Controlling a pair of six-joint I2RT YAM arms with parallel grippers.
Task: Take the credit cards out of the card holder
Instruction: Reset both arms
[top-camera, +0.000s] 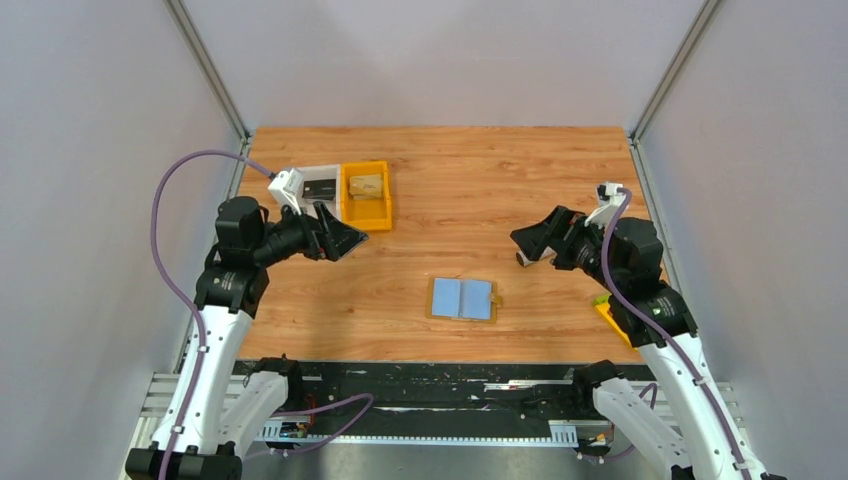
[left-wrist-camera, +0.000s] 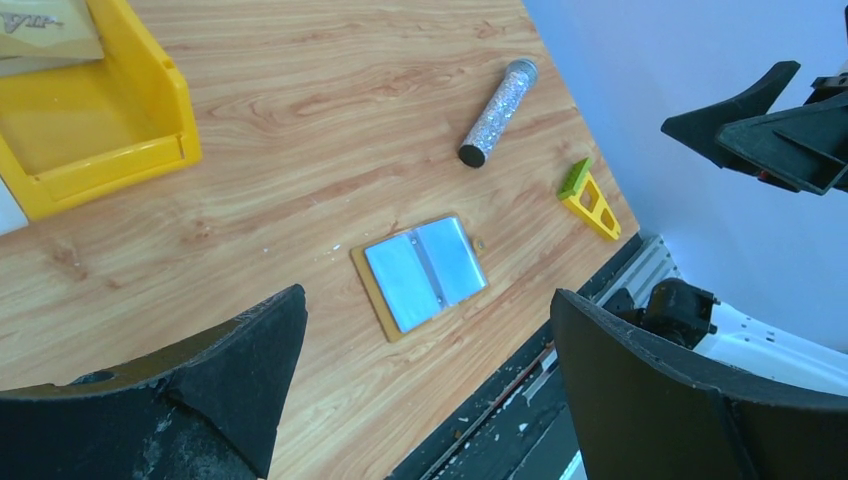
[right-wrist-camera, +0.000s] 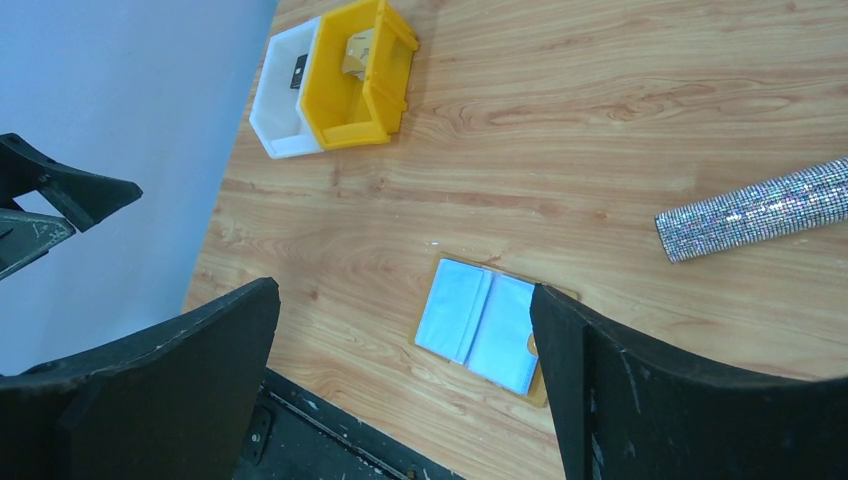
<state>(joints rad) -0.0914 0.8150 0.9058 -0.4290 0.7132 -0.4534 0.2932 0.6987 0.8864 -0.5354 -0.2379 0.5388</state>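
My left claw (top-camera: 338, 232) and right claw (top-camera: 537, 240) hang spread wide, empty, above the surface (top-camera: 470, 190), with the card holder (top-camera: 462, 298) lying open flat between them near the front edge; light, thin, floppy I'd guess, so I'd pinch its tan border.

Card holder (top-camera: 462, 298) lies open and flat mid-table, with bare wood of the table (top-camera: 480, 170) on all 4 sides; approach from above is unblocked. Left gripper (top-camera: 345, 235) and right gripper (top-camera: 530, 240) hang spread wide, well apart from it and from each other. Obstacles:
- Orange bin (top-camera: 366, 195) and white bin (top-camera: 318, 186), touching, just behind the left gripper.
- Glitter tube (left-wrist-camera: 497, 98), lying near the right gripper.
- Yellow tool (left-wrist-camera: 590, 198), at the right table edge by the right arm.

Side walls (top-camera: 100, 150) close in both flanks.
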